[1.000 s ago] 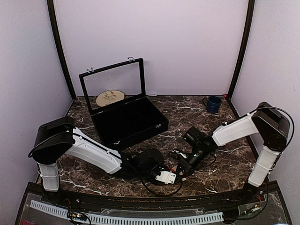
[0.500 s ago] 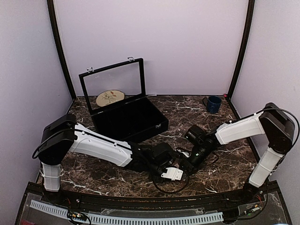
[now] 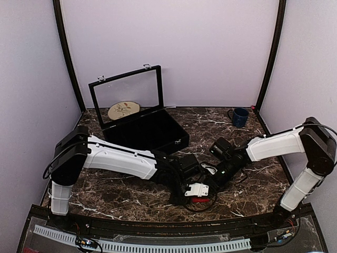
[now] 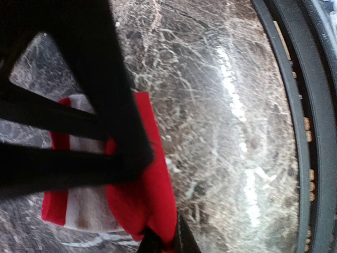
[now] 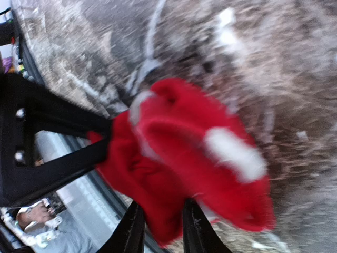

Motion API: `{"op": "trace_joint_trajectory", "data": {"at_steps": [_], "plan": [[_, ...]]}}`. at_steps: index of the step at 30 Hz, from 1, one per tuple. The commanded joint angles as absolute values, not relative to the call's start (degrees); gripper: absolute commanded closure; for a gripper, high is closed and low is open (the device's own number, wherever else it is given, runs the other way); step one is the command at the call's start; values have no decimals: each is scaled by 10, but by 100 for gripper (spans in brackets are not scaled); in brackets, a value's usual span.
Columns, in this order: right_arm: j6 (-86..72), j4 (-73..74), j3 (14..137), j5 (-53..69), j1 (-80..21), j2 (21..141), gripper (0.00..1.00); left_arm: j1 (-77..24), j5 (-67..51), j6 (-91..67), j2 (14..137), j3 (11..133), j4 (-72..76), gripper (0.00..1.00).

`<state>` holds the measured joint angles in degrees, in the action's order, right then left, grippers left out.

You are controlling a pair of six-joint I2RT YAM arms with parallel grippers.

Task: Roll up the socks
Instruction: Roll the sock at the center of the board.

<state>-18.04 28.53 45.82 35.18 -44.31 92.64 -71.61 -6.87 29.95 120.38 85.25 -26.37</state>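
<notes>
The red sock (image 3: 199, 200) lies bunched on the marble table near the front middle, mostly hidden under the two wrists. In the left wrist view the red sock (image 4: 150, 195) with a white patch hangs from my left gripper (image 4: 164, 243), whose jaws are shut on its edge. In the right wrist view the red sock (image 5: 189, 158) with white marks is bunched between my right gripper's (image 5: 160, 232) jaws, which are shut on it. Both grippers meet at the sock (image 3: 202, 192). The black ankle sock is not in view.
An open black display case (image 3: 145, 134) with a glass lid stands at the back left, a round wooden disc (image 3: 124, 109) behind it. A blue mug (image 3: 240, 116) stands at the back right. The table's front rail (image 4: 303, 132) is close to the sock.
My left arm has stretched to the right, carrying its gripper from about the table's front middle toward the right gripper. The right gripper has shifted slightly right. The sock went with them.
</notes>
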Motion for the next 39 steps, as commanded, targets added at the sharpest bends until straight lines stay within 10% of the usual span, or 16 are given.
{"op": "trace_joint_trajectory", "data": {"at_steps": [1,19,39], "plan": [[-185,273,446,284,-433,899,74,-708,-165,263,1230,854,-422,91],[-235,225,382,131,-447,759,72,-646,-305,243,1270,941,-561,91],[-331,261,388,-170,-737,696,72,-586,-374,241,1358,1029,-577,92]]}}
